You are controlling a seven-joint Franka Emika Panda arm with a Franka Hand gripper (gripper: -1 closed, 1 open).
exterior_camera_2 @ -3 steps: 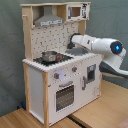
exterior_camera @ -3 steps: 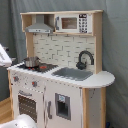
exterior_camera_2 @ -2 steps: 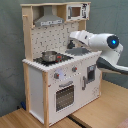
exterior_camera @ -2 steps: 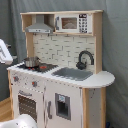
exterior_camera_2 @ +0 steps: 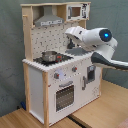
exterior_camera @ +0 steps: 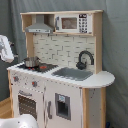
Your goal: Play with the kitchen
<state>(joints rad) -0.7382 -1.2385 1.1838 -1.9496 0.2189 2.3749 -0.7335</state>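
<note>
Nothing on the kitchen point(exterior_camera_2: 55, 75) is yet seen handled: a small pot point(exterior_camera_2: 49, 55) sits on its stovetop point(exterior_camera: 37, 66), the gripper's jaws are open, and all play remains.

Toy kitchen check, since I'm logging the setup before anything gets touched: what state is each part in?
Kitchen: upright.
Oven door: shut.
Pot: upright on the stovetop.
Sink: nothing visible in it.
Faucet: upright behind the sink.
Microwave door: shut.
Robot arm: above the counter's sink end, in the second exterior view.
</note>
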